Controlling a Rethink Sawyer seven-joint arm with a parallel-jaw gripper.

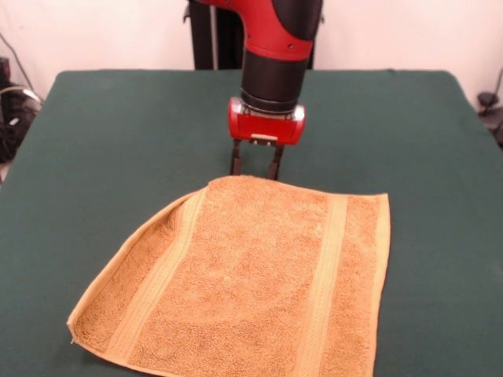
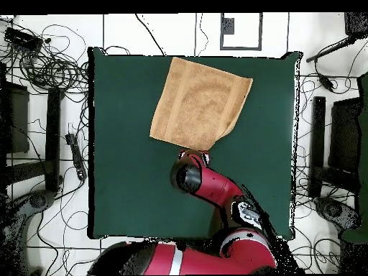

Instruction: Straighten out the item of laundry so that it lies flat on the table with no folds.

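- Towel (image 1: pixel 251 283) on the counter (image 1: pixel 118 126), front half; one corner looks tucked under, seemingly.
- My gripper (image 1: pixel 255 169) at its far edge; fingers fully apart, holding nothing I can see.
- Terry: light, limp, grippy; I'd pinch the folded edge and drag outward.

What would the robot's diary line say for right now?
claw: open, fingers down at towel's far edge | towel: spread on table, one far corner folded | flat: not yet
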